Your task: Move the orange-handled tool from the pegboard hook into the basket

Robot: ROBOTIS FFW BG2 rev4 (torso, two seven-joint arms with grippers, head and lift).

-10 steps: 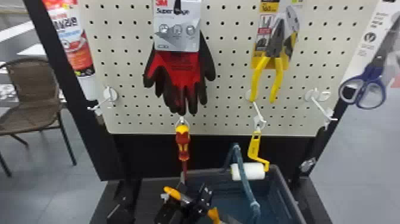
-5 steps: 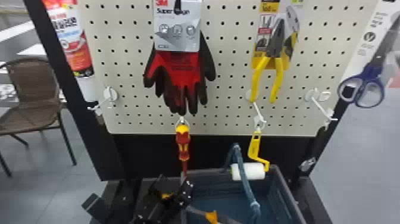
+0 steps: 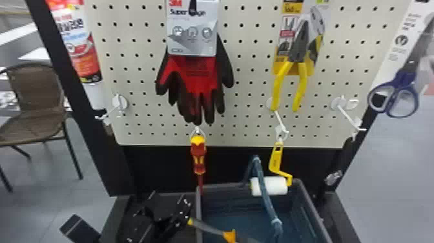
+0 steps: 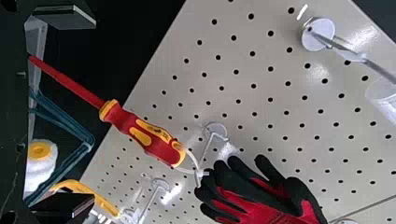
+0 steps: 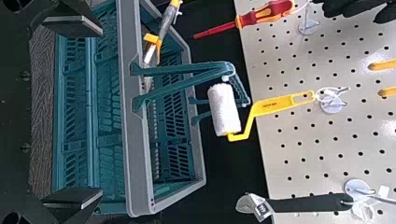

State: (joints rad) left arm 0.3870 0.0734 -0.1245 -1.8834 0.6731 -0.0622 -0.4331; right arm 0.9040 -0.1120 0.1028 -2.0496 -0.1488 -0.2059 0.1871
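Pegboard (image 3: pixel 252 92) behind, the left gripper (image 3: pixel 130 215) has shifted leftward.

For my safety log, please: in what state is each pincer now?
Left pincer: open, holding nothing.
Right pincer: open, holding nothing.

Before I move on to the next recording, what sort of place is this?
Probably a hardware-shop display or a mock-up of one: an off-white perforated pegboard bears red-and-black work gloves and yellow-handled metal pliers, both with retail cards, and a red-and-yellow screwdriver hangs below.
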